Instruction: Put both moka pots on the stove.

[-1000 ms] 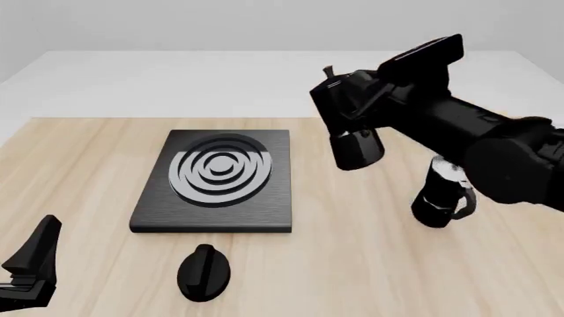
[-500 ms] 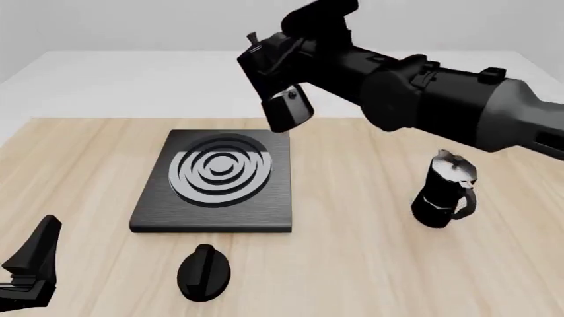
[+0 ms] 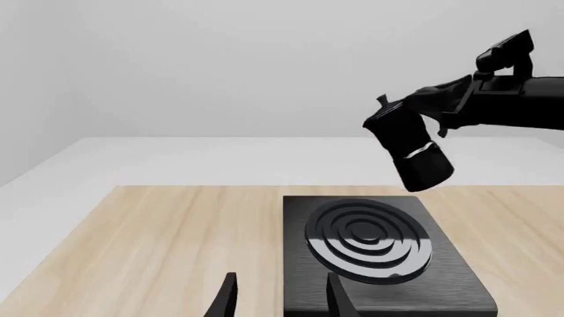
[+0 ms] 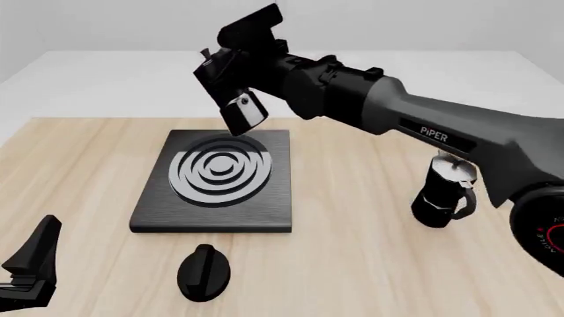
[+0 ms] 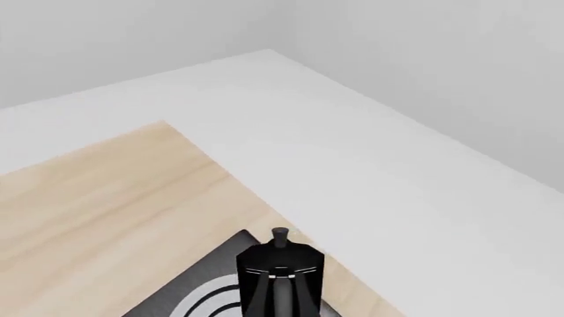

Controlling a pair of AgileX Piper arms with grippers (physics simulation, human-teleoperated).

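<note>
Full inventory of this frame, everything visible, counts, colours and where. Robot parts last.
Small black faceted moka pots with silvery-grey lids: 2; one tilted in the air above the stove's far edge, held by the right claw; one upright on the table at front-view right.
Flat dark-grey rectangular stove with a silver-and-black ring burner: 1; table centre-left.
Oval black knob: 1; on the table, nearer the camera than the stove.
Light wooden table: 1; under everything.
Right claw: 1, black; raised over the stove, shut on the tilted pot.
Left claw: 1, black; low at the near left corner, open.
</note>
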